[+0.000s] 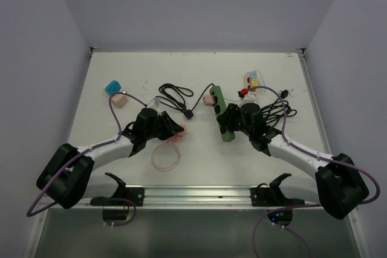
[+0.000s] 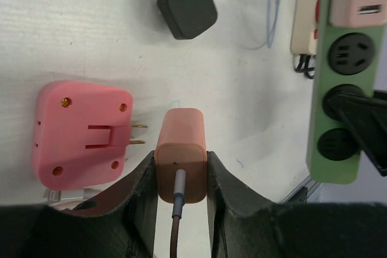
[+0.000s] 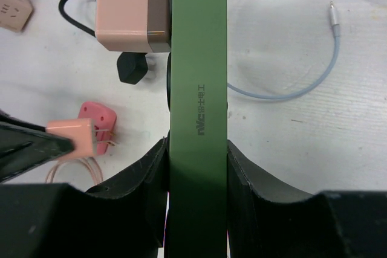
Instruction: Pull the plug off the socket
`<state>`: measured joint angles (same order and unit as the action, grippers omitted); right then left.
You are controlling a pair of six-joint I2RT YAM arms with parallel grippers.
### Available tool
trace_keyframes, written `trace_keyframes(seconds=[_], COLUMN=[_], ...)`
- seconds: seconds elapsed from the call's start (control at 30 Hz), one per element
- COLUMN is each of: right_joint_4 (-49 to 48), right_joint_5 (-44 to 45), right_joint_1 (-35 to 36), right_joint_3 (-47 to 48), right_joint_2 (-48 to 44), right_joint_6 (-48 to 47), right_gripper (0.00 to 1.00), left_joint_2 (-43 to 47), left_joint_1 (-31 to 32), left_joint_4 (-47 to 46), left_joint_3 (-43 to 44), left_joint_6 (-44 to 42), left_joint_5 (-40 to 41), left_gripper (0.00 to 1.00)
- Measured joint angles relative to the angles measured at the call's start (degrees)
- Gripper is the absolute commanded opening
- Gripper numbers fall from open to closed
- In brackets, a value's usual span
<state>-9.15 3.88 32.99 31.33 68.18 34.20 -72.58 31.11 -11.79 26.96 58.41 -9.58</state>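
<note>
My left gripper (image 2: 179, 173) is shut on a salmon-pink plug (image 2: 181, 149) with a brown cable out of its back. In the right wrist view the plug (image 3: 74, 138) shows bare prongs, clear of the green power strip (image 3: 198, 89). My right gripper (image 3: 198, 167) is shut across that strip's width. In the top view the left gripper (image 1: 173, 129) is a short way left of the strip (image 1: 219, 108), and the right gripper (image 1: 228, 122) is at the strip's near end. A pink cube charger (image 3: 130, 13) sits plugged in at the strip's far end.
A red-pink adapter (image 2: 81, 134) lies on its back left of the held plug. A black plug (image 2: 187, 9) and its cable lie beyond. A white power strip (image 1: 253, 83), black cables (image 1: 279, 110), a blue adapter (image 1: 112, 87) and a beige one (image 1: 121, 100) lie farther back.
</note>
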Motion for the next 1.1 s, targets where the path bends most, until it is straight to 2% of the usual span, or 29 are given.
trace_keyframes(seconds=[0.1,0.13,0.2,0.23,0.47,0.67,0.83,1.1], right_joint_4=[-1.57,-2.05,-2.93,-3.58,-6.75,-7.28,-7.26,-7.21], right_joint_5=[-2.32,-3.32,-5.03,-6.08,-10.27,-12.41,-13.29,-13.77], right_joint_1=[0.00,0.00,0.00,0.00,0.57,1.20,2.01,3.67], right_joint_3=[-0.20,-0.22,-0.24,-0.24,-0.39,-0.42,-0.50,-0.70], right_joint_2=[0.00,0.00,0.00,0.02,0.44,0.85,0.83,0.74], right_joint_6=[-0.72,-0.94,-1.31,-1.44,-2.60,-3.72,-4.39,-4.98], right_gripper=[0.00,0.00,0.00,0.00,0.00,0.00,0.00,0.00], left_joint_2=[-3.41,-4.02,-4.74,-5.03,-4.98,0.66,7.52,6.47], left_joint_1=[-0.26,-0.31,-0.35,-0.37,-0.52,-0.72,-0.85,-1.11], left_joint_4=[-3.21,-4.39,-6.34,-7.39,-11.72,-10.19,-5.16,1.14], left_joint_3=[-1.84,-2.49,-3.45,-3.85,-4.72,-4.92,-2.47,8.15], left_joint_6=[-0.13,-0.13,-0.22,-0.44,-0.76,-0.92,-2.49,-3.54], left_joint_5=[-1.81,-2.23,-2.82,-3.08,-4.11,-4.09,-2.64,-0.46], left_gripper=[0.13,0.29,0.47,0.60,0.98,1.00,0.99,1.00])
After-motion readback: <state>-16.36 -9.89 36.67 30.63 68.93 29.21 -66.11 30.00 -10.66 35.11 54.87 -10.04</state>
